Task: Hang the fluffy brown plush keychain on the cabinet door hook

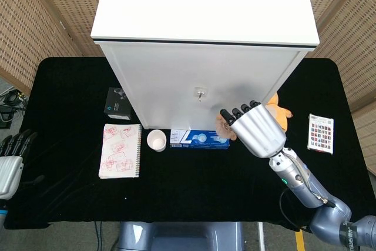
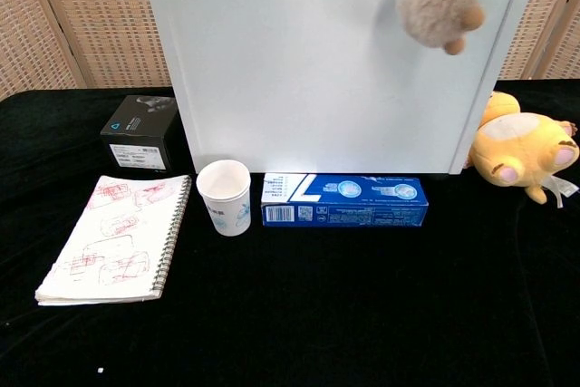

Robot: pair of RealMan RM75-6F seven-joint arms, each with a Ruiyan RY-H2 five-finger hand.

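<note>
The fluffy brown plush keychain [image 2: 441, 4] hangs by its metal ring in front of the white cabinet door [image 2: 299, 61], near the top of the chest view. In the head view only a sliver of the plush [image 1: 221, 126] shows to the left of my right hand [image 1: 256, 129], which holds it by the ring, raised above the table. The small metal hook [image 1: 200, 93] sticks out of the door up and to the left of that hand. My left hand [image 1: 10, 164] rests at the table's left edge, fingers extended, holding nothing.
Along the cabinet's foot lie a blue box [image 1: 200, 139], a white paper cup [image 1: 156, 140], a spiral notebook [image 1: 121, 150] and a black box [image 1: 117, 103]. A yellow plush toy [image 2: 521, 151] sits at the cabinet's right corner, and a card pack [image 1: 321, 133] lies further right.
</note>
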